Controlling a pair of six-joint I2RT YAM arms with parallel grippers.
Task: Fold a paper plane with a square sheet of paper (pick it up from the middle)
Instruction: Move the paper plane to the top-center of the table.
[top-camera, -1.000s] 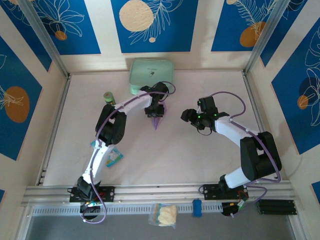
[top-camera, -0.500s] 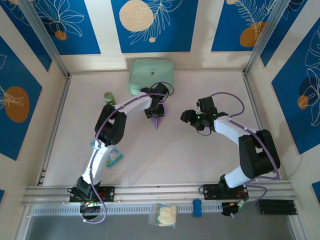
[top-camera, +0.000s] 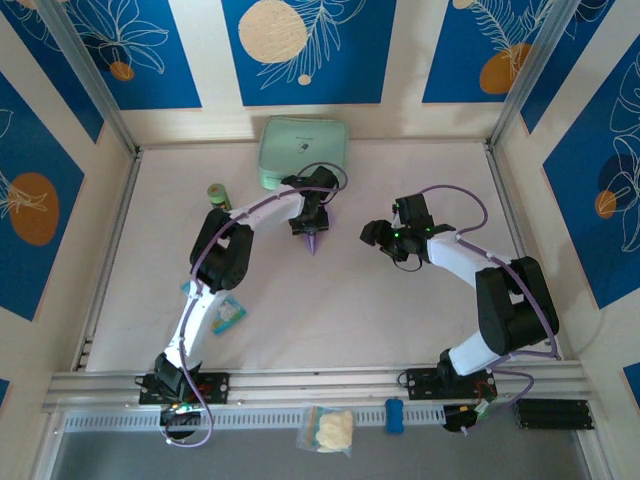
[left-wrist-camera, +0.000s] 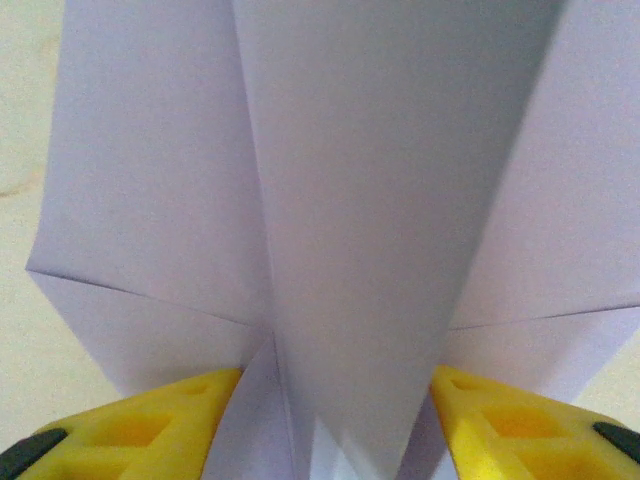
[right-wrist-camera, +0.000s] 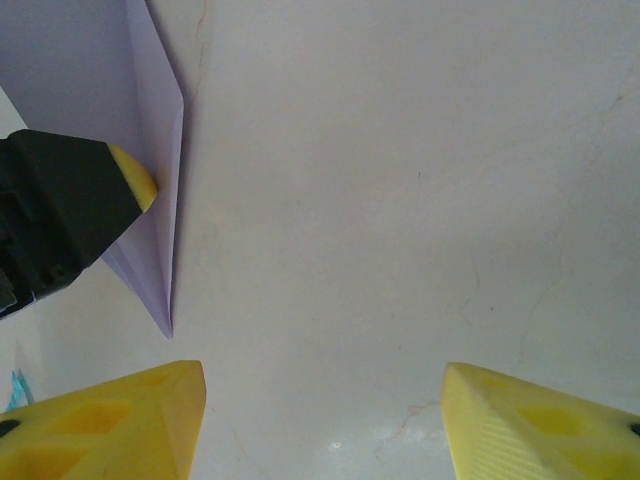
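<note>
**Paper plane between the left tool's fingers**

The paper plane (top-camera: 314, 242) is at the far middle of the table (top-camera: 330, 310), near the mint-green pouch (top-camera: 303, 150). The left tool (left-wrist-camera: 335, 385) has one finger on each side of its middle fold; whether it grips, I cannot tell. The right tool (right-wrist-camera: 325, 395) is wide open and empty, to the plane's right.

No lettering can be read anywhere: the small dark mark on the far mint-green pouch (top-camera: 303, 150) and the print on the near-left snack packet (top-camera: 228, 314) are too small.
</note>
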